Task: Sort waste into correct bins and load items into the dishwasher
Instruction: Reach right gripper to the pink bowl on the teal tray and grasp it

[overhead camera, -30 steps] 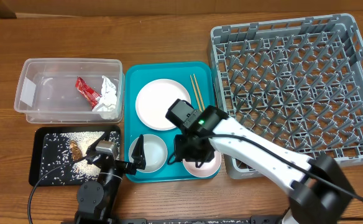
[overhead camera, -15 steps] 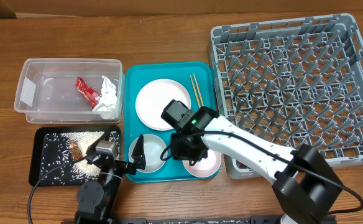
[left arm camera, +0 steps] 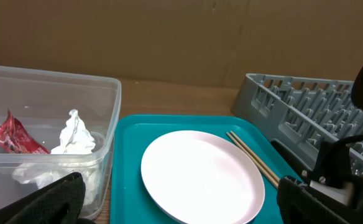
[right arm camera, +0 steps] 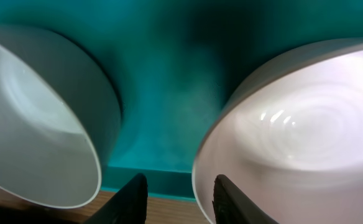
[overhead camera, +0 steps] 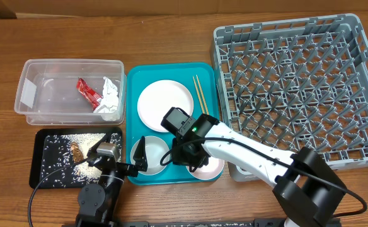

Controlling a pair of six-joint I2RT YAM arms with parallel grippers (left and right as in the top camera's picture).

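A teal tray [overhead camera: 132,85] holds a white plate [overhead camera: 165,104], two wooden chopsticks [overhead camera: 200,93], a white bowl [overhead camera: 157,153] and a pink bowl [overhead camera: 214,169]. My right gripper [overhead camera: 187,154] is low over the tray's front, between the two bowls. In the right wrist view it [right arm camera: 180,202] is open, its fingers astride the left rim of the pink bowl [right arm camera: 299,137], with the white bowl [right arm camera: 38,124] to the left. My left gripper [overhead camera: 140,156] is wide open and empty at the tray's front left edge. It [left arm camera: 181,214] faces the plate [left arm camera: 200,174] and chopsticks [left arm camera: 256,158].
A clear bin [overhead camera: 45,66] with a red wrapper [overhead camera: 88,93] and white tissue [overhead camera: 110,94] stands at the left. A black tray [overhead camera: 42,135] with scattered rice lies in front of it. A grey dish rack [overhead camera: 297,82] fills the right side.
My right gripper has moved down and slightly left, from over the pink bowl to its left rim. The left arm has not moved.
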